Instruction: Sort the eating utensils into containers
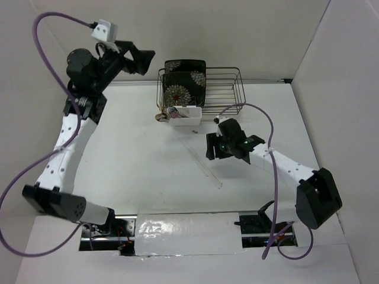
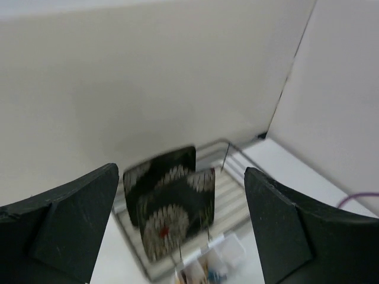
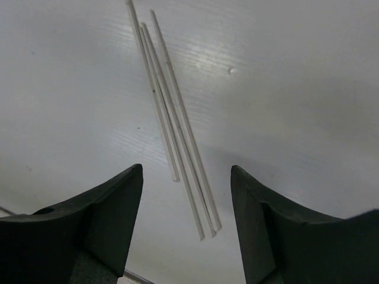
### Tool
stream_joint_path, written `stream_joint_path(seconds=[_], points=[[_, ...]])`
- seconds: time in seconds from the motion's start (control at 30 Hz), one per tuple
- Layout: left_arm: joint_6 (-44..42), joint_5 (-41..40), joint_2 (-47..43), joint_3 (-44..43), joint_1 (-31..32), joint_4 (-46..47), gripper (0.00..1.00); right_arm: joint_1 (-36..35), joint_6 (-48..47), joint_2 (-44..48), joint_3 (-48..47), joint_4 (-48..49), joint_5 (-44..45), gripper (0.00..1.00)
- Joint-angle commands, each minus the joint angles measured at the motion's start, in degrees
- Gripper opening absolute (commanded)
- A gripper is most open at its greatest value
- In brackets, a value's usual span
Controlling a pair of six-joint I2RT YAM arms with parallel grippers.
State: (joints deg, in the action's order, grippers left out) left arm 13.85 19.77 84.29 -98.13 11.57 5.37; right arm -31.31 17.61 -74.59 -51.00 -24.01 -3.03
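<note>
Four pale chopsticks (image 3: 177,124) lie side by side on the white table, seen as a thin diagonal line (image 1: 205,167) in the top view. My right gripper (image 3: 186,170) hovers above the table to the right of them, open, with the sticks still untouched. In the top view the right gripper (image 1: 211,147) sits at mid-table. The white tub (image 1: 186,116) stands against the front of the wire rack with some utensils in it; it shows blurred (image 2: 222,260) in the left wrist view. My left gripper (image 1: 145,61) is raised at the back left, open and empty (image 2: 180,171).
A dark wire rack (image 1: 228,89) stands at the back centre and holds two upright black floral plates (image 1: 185,83). White walls close in the back and right sides. A purple cable (image 1: 266,127) loops over the right arm.
</note>
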Motion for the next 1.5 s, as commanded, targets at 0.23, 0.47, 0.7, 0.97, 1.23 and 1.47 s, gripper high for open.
stream_joint_path(seconds=[0.23,0.47,0.7,0.97,1.23,1.47], points=[[2.15,-8.96,-23.37,21.72,-2.08,-28.39,1.0,-9.12,7.0,-3.99,8.37,0.63,10.23,0.49],[3.2,-6.15,-29.19,28.43,-3.22,-31.81,1.0,-9.21,8.5,-4.43,9.43,1.16,13.22,0.38],[3.73,-4.13,-26.72,27.99,-3.22,-33.23,1.0,-9.38,7.88,-5.21,11.01,3.44,13.22,0.35],[3.91,-2.54,-26.64,29.04,-3.22,-32.0,1.0,-9.65,7.18,-7.59,11.63,4.49,13.22,0.33],[4.26,-2.55,-26.37,29.83,-3.22,-33.23,1.0,-10.26,6.65,-10.58,12.68,6.08,12.7,0.3],[6.54,0.62,-25.32,32.72,-3.14,-34.72,0.95,-9.91,6.21,-13.3,13.3,8.37,11.21,0.01]])
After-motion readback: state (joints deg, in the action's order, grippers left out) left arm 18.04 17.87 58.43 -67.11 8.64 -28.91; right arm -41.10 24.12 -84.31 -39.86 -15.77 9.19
